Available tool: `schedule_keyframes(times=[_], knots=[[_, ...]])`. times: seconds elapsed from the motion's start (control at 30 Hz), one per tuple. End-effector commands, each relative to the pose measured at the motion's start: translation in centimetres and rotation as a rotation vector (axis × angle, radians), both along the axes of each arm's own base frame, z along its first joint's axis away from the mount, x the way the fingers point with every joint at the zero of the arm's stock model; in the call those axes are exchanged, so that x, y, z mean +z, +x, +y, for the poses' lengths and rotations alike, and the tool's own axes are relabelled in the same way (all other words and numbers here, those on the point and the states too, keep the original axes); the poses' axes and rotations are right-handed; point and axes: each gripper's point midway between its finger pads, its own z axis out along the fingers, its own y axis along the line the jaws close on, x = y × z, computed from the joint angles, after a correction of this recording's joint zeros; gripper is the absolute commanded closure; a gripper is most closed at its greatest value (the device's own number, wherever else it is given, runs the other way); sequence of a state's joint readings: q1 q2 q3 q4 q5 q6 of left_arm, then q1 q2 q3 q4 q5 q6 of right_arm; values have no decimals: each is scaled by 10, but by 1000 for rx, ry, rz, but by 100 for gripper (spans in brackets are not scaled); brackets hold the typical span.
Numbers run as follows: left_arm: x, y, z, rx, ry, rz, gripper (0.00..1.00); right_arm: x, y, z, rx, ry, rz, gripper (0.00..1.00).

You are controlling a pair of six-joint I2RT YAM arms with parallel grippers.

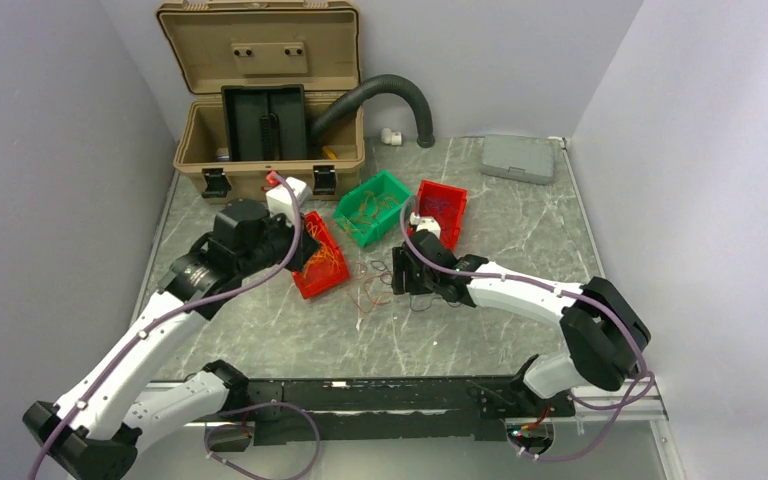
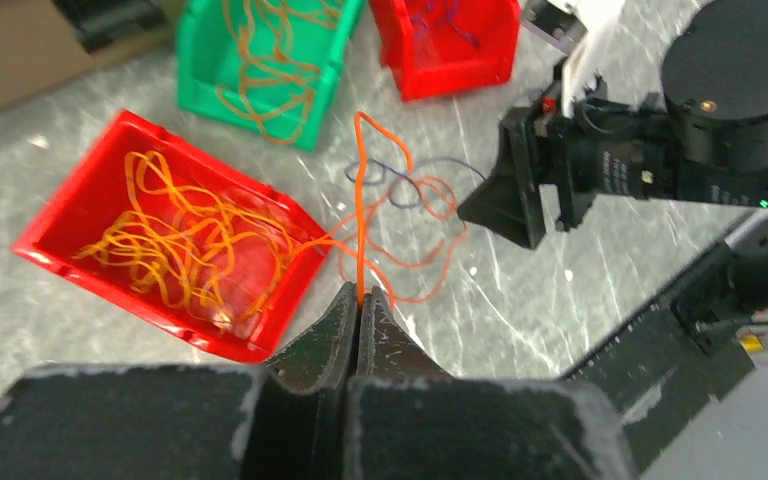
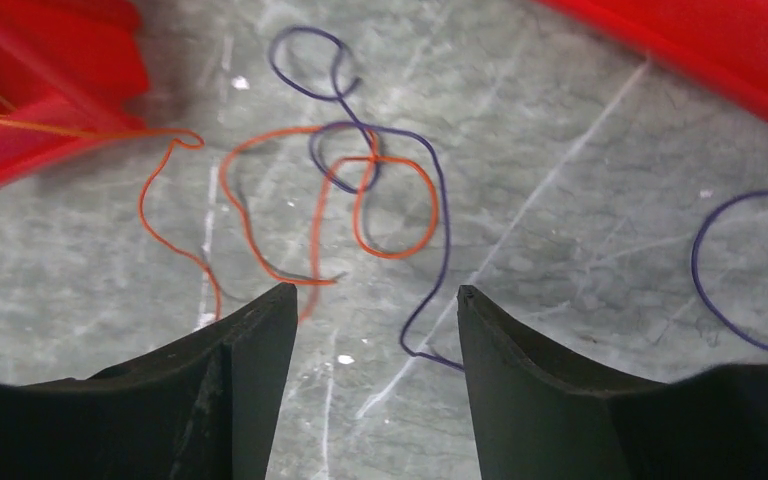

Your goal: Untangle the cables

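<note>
The left gripper (image 2: 360, 300) is clamped shut on one orange strand (image 2: 360, 200). The strand rises straight from its fingertips and bends over into the tangle (image 3: 360, 185), just beside the open end of the near red bin (image 2: 120, 300).

The right gripper (image 3: 375, 292) hangs over that tangle with its jaws wide apart, holding nothing. The step looks like a two-handed pull-apart, and it probably goes best slowly. The right gripper should come down and pin a purple strand (image 3: 440, 220) where it lies clear of the orange. The left can then draw its strand away towards the near red bin, in line with the strand rather than across it. A sideways tug would likely tighten the small knot where the loops cross. It could also drag the whole clump along, or pull out the orange strand that trails from the bin's open end.

The cables here are thin and limp. Two or three orange loops are threaded through a purple one on the table (image 3: 580, 250), with kinked free ends. A separate purple curve (image 3: 700, 270) lies on the far side of the tangle from the near red bin.

That bin already holds a loose nest of orange-yellow strands. Beyond it, the green bin (image 2: 195, 60) holds orange ones and the far red bin (image 2: 450, 75) holds purple.
</note>
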State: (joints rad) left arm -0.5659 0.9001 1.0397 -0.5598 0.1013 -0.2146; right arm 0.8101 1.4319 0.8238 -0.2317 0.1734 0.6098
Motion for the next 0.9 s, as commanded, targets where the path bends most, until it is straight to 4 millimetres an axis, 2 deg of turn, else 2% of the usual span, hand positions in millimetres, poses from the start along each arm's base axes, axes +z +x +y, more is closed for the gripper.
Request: schedule_keyframes(times=[0.0,0.1,0.17,0.23,0.3,0.47,0.67,0.77,0.87], knots=[[-11,-12,-22,-117,-47,73,100,-18,4,-6,-66,-9,15,39],[-33,-15,-32,-168,-27,163,100,-25,6,-9,-78,-21,23,48],[-46,-17,-42,-209,-26,215,100,-26,5,-9,-77,-18,24,64],[-57,-19,-51,-238,-27,249,100,-22,4,-8,-72,-4,17,86],[-65,-20,-61,-261,-18,261,98,-15,3,-9,-74,16,1,100],[-86,-19,-88,-294,21,282,97,13,-3,-5,-45,108,-43,100],[-114,-16,-123,-336,17,329,94,33,-16,8,-6,234,-24,100],[-126,-20,-138,-367,-7,360,86,38,-20,11,-3,275,-16,100],[-127,-25,-147,-397,-59,354,72,40,-22,10,-11,284,-12,100]])
